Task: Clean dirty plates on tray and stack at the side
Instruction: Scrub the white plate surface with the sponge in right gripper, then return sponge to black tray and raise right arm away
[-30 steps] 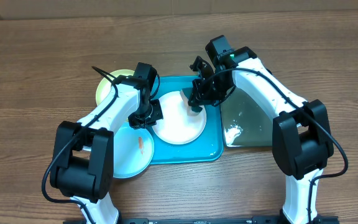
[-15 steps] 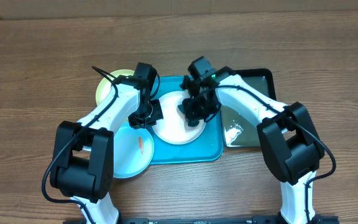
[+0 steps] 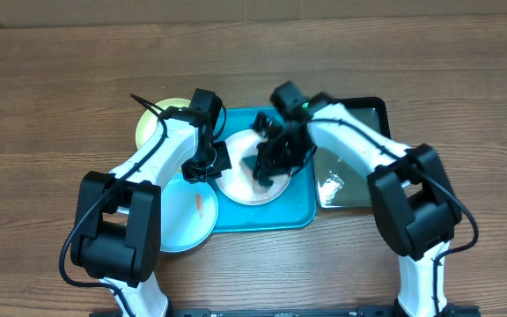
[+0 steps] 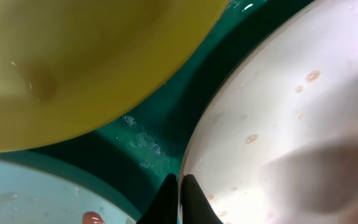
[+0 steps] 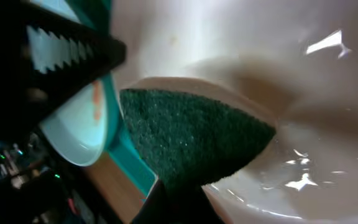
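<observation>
The white plate (image 3: 252, 183) lies on the turquoise tray (image 3: 299, 210). My left gripper (image 3: 216, 164) is shut on the white plate's left rim (image 4: 194, 158). My right gripper (image 3: 267, 165) is shut on a dark green sponge (image 5: 188, 134) pressed on the wet white plate (image 5: 303, 93). The light blue plate (image 3: 183, 216) with an orange smear (image 3: 201, 204) lies at the tray's left, partly off it. It also shows in the left wrist view (image 4: 36, 193) and right wrist view (image 5: 79, 134). The yellow-green plate (image 3: 152, 121) sits behind my left arm and fills the top of the left wrist view (image 4: 86, 56).
A narrow black tray with water (image 3: 349, 180) stands right of the turquoise tray. Brown wooden table (image 3: 51, 79) surrounds everything. Both arms crowd over the tray's middle.
My right gripper moved from the white plate's back right toward me with the sponge, and slightly left. The left arm has not moved.
</observation>
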`<state>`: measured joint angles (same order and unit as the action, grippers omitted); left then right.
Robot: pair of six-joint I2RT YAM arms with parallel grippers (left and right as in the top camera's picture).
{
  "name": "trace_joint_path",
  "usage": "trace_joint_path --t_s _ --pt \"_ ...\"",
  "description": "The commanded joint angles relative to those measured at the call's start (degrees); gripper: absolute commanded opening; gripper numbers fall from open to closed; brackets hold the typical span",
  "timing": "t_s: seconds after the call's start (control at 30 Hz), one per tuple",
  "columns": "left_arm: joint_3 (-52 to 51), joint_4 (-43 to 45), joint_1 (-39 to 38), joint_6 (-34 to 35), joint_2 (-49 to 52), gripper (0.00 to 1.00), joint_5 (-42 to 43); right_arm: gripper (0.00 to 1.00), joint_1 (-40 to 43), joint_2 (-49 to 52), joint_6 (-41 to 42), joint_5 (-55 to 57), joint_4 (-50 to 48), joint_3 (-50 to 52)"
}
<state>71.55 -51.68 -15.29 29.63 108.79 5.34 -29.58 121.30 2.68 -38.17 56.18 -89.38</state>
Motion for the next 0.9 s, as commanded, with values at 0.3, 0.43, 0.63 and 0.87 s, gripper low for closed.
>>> trace_joint_path --t_s 0.3,0.43,0.63,0.87 --pt "0.94 -0.07 -0.11 -1.14 0.28 0.04 0.22 0.04 19.30 -9.42 -3.56 19.19 15.54 -6.36" --pt "0.94 -0.02 -0.11 -1.11 0.28 0.04 0.24 0.04 21.79 -9.40 -2.01 26.16 16.57 -1.03" --pt "0.94 0.35 -0.11 -1.11 0.28 0.04 0.22 0.04 21.66 -9.40 0.55 28.30 8.70 8.87" --pt "0.94 0.57 -0.11 -1.11 0.28 0.07 0.26 0.72 22.32 -9.44 0.52 28.24 7.19 6.64"
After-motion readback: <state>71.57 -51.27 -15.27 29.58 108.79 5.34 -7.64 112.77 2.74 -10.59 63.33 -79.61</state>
